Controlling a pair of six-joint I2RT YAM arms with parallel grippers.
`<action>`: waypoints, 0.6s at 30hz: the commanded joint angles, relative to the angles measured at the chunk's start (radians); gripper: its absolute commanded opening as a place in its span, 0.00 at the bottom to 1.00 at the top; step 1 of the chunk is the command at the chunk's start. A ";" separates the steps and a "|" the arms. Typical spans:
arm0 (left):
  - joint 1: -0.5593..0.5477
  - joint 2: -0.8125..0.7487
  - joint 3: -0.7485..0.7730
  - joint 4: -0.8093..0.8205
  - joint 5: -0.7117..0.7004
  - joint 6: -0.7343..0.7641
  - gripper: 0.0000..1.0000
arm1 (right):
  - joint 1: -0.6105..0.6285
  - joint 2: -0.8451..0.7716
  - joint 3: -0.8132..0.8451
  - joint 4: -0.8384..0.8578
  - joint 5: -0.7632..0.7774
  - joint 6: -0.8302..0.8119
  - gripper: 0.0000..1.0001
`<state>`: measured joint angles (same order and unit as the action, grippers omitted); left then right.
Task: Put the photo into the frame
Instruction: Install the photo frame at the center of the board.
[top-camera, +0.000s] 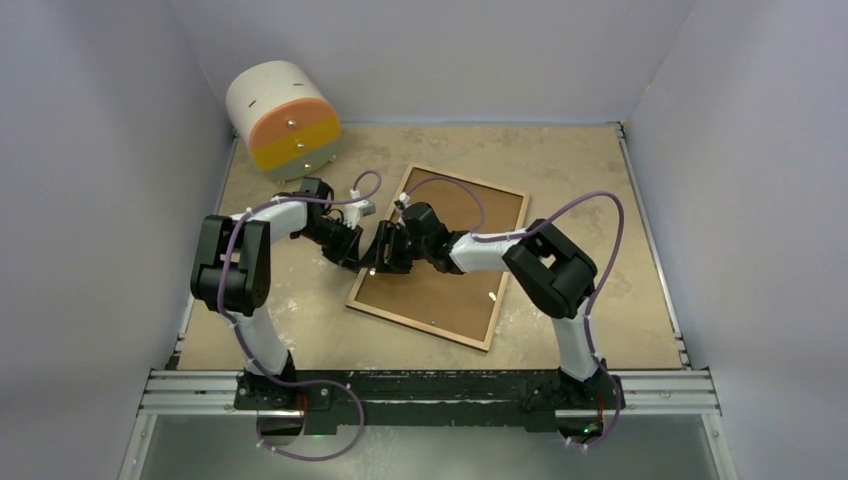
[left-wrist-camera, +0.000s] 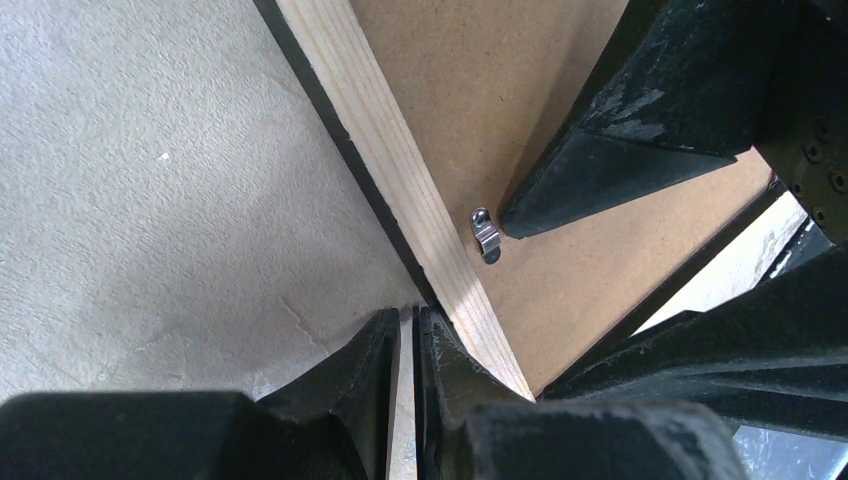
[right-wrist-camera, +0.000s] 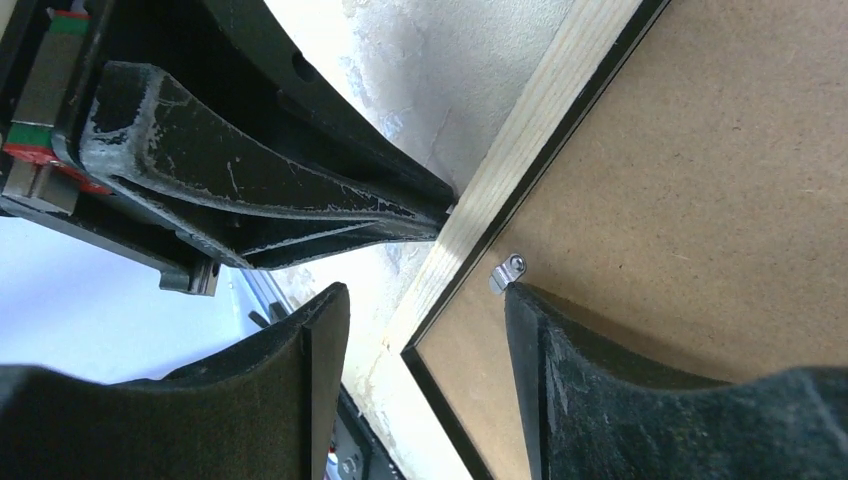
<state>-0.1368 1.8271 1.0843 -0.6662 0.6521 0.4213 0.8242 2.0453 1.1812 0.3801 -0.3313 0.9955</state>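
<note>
Reaching from the near side, left arm and right arm meet at the left edge of the large black-and-light-wood picture frame. It lies face down on the beige table, with the brown hardboard backing panel seated inside. The photo is hidden, perhaps beneath the panel. The left gripper, fingers nearly together, braces the rim, likely to steady it. The right gripper, fingers well apart, touches one tip to the small metal clip.

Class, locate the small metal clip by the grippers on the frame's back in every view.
Top external: too small to make out.
Left wrist: clip right of centre, against the rim.
Right wrist: just right of centre, inside the rim.
Shared landmark: the pale wood rim.
</note>
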 joint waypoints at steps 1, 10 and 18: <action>0.002 0.014 0.005 0.010 0.040 0.003 0.13 | 0.004 0.017 0.028 0.015 0.021 0.004 0.60; 0.001 0.015 0.006 0.008 0.051 0.009 0.12 | 0.004 0.042 0.040 0.037 0.025 0.014 0.58; 0.000 0.017 -0.002 0.007 0.055 0.019 0.12 | 0.003 0.067 0.071 0.043 0.010 0.018 0.56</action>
<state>-0.1326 1.8305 1.0843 -0.6659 0.6601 0.4290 0.8242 2.0754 1.2060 0.3988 -0.3378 1.0115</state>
